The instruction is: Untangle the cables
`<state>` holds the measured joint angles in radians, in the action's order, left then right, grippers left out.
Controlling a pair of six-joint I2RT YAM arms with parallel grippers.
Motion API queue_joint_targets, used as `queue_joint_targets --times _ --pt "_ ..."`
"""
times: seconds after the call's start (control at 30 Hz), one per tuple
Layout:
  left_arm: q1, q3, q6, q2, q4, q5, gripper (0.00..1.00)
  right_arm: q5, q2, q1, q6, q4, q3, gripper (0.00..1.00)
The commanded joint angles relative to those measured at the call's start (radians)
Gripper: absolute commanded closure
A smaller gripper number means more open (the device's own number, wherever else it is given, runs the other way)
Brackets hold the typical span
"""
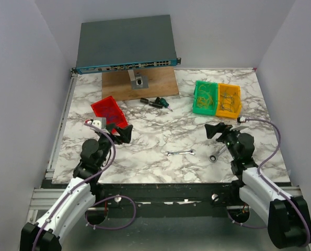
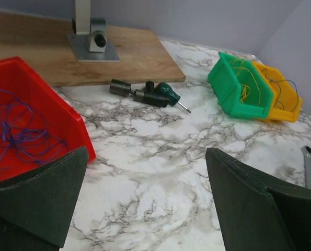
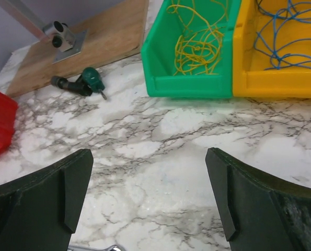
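Overhead first: the marble table [image 1: 160, 130] carries a red bin [image 1: 100, 107] near the left gripper [image 1: 125, 134], and a green bin [image 1: 197, 97] touching a yellow bin [image 1: 238, 97] beyond the right gripper [image 1: 214, 130]. Only this view shows the network switch [image 1: 125, 44] on its stand over the wooden board [image 1: 118, 86], and both wrenches, an open-ended wrench [image 1: 180, 152] between the arms and a ratchet wrench [image 1: 216, 155] just beside the right gripper. From here the cables [image 1: 206, 99] are faint scribbles inside the bins.

Next, the left wrist view shows the left gripper [image 2: 145, 157] with jaws spread wide and nothing between them. It alone looks closely into the red bin [image 2: 66, 112], where blue cables [image 2: 16, 130] lie in loose overlapping loops. A green-handled screwdriver [image 2: 168, 94] lies near the board's edge.

Last, the right wrist view shows the right gripper [image 3: 147, 157] likewise spread wide and holding nothing, above bare marble. It gives the clearest look at the far bins: yellow cables [image 3: 199, 44] coil in a tangle in the green bin [image 3: 186, 78], and thin blue cables [image 3: 291, 36] cross in wide loops in the yellow bin [image 3: 280, 81]. All strands are hair-fine.
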<state>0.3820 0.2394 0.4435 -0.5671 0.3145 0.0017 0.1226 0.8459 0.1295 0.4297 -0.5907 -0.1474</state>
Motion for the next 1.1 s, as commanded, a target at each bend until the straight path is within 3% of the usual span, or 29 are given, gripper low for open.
queue_joint_targets --times 0.0,0.07,0.17,0.3,0.4,0.53,0.6,0.67,0.73,0.8,0.87,1.07 --pt "0.004 -0.186 -0.206 0.088 0.315 -0.036 0.02 -0.117 0.049 -0.003 -0.196 -0.192 0.003 0.00" --pt "0.004 -0.274 -0.238 0.106 0.474 -0.182 0.01 -0.187 0.080 -0.002 -0.230 -0.196 -0.007 0.00" --pt "0.003 -0.269 -0.365 0.105 0.481 -0.258 0.02 -0.198 0.157 -0.003 -0.288 -0.341 0.018 0.00" --pt "-0.012 -0.244 -0.490 -0.112 0.621 -0.375 0.01 -0.244 0.336 -0.002 -0.325 -0.486 0.000 0.00" --pt "-0.120 -0.203 -0.512 -0.376 0.844 -0.309 0.01 -0.286 0.476 -0.002 -0.355 -0.691 0.020 0.00" --pt "-0.258 -0.110 -0.486 -0.650 0.937 -0.192 0.04 -0.330 0.589 -0.005 -0.338 -0.722 -0.007 0.01" --pt "-0.334 -0.078 -0.427 -0.719 0.942 -0.097 0.05 -0.338 0.675 -0.009 -0.325 -0.749 -0.027 0.01" --pt "-0.345 -0.014 -0.422 -0.701 0.769 -0.035 0.08 -0.352 0.819 -0.010 -0.352 -0.900 -0.045 0.02" --pt "-0.353 -0.009 -0.419 -0.714 0.784 -0.037 0.05 -0.328 0.746 -0.012 -0.324 -0.661 -0.095 0.03" --pt "-0.353 0.001 -0.406 -0.710 0.757 -0.060 0.02 -0.336 0.801 -0.013 -0.344 -0.796 -0.078 0.06" --pt "-0.353 -0.002 -0.407 -0.712 0.762 -0.062 0.01 -0.377 0.764 -0.013 -0.324 -0.722 -0.081 0.00" --pt "-0.353 -0.005 -0.407 -0.712 0.770 -0.069 0.02 -0.379 0.787 -0.013 -0.321 -0.760 -0.083 0.00"
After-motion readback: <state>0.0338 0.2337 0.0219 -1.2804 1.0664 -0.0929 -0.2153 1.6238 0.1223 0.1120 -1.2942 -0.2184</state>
